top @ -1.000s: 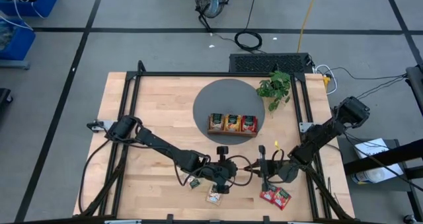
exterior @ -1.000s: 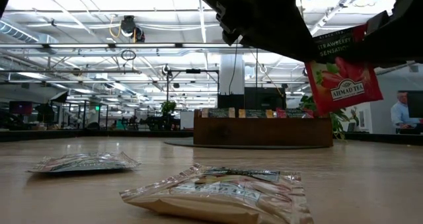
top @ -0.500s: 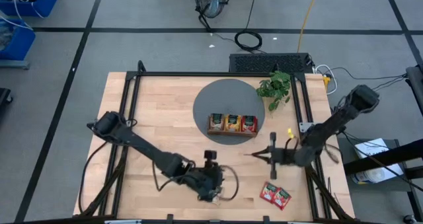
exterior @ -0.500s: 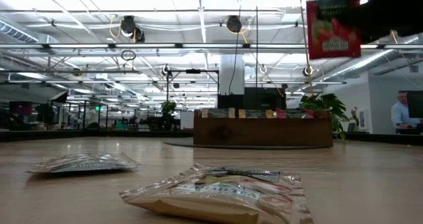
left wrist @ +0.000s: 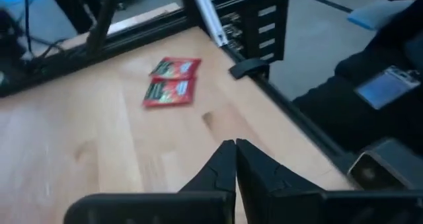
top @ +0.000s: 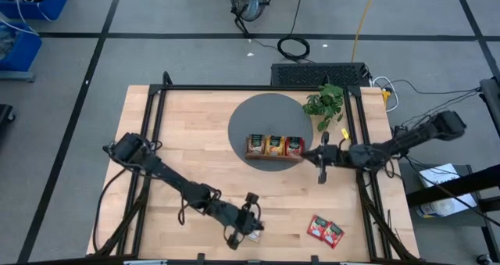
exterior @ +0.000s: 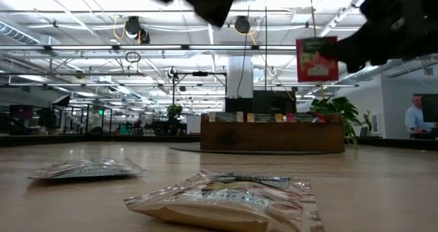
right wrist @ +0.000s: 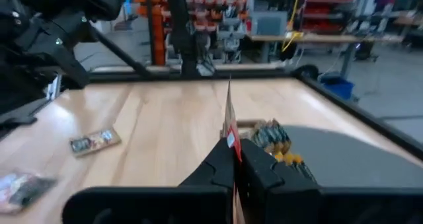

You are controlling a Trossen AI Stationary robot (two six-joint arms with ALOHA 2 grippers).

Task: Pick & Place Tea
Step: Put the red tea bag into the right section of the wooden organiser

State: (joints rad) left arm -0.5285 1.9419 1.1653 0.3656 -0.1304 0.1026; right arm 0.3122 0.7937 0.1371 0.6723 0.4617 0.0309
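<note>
- Wooden bench (top: 187,132) under it, the left gripper (top: 247,227) hovers by the near edge, its dark fingers (left wrist: 228,168) pressed tight together with nothing visible between them. Two pale sachets (exterior: 226,201) lie right beside it, one possibly under it. The risk: the fingers have shut on air, so a lift from here comes up empty, or the tips, if lowered, shove a sachet toward the edge.
- Ahead of that gripper, the two red sachets (top: 325,229) lie touching each other on the bench. Judgement: going for one could drag its neighbour along, or pinch both at once.
- Moving right, the wooden tray (top: 274,148) sits on the grey mat (top: 258,116), its compartments already showing packed sachets. Little room to spare, so a tilted sachet could catch on a divider or perch on top of the others.
- Just beside the tray's end, the right gripper (top: 323,157) hovers, clamped shut on a red tea sachet (exterior: 317,59) that hangs by one edge. A thin edge grip lets it swing or twist, so it may slip free outside the tray.
- Beyond that gripper stands the leafy plant (top: 326,102), near enough that a wide arm swing could brush its leaves.
</note>
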